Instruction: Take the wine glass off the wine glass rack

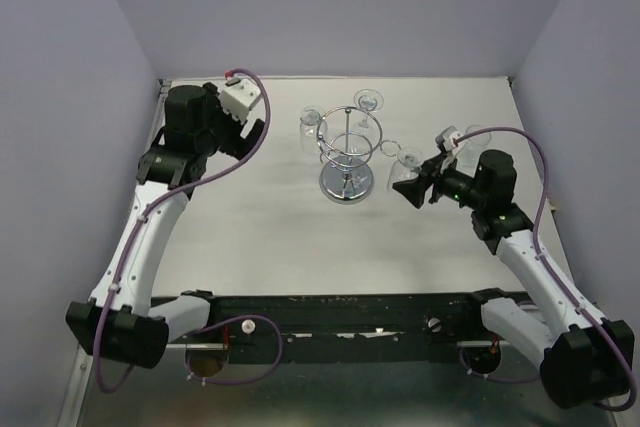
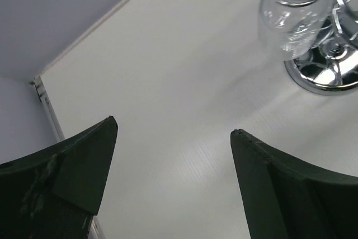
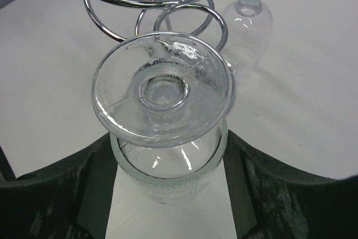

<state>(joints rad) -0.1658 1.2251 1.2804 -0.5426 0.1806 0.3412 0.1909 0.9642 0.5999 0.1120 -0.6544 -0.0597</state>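
The rack point(image 1: 346, 179) stands at the middle of the counter point(image 1: 250, 237), toward its far side, its round base shining; glasses hang bowl-down from its loops, one point(image 1: 312, 123) on the left and one point(image 1: 368, 100) at the far side.

The right hand point(image 3: 168, 138) has its two fingers point(image 3: 263, 194) pressed against the sides of an upside-down glass point(image 3: 162, 96), pinching the bowl; the foot faces the wrist camera and lies over the near edge of a chrome loop point(image 3: 187, 18). That glass sits at the right side of the rack, just beside the hoop; whether its stem is in the loop or out of it cannot be told. Beyond it, in the same view, another glass point(image 3: 249, 26) hangs bowl-down.

The left hand point(image 2: 173, 130) is spread wide and holds nothing; it hangs above bare counter to the left of the rack, well apart from it. From its wrist camera the rack's base and one hanging bowl show at the upper right corner.
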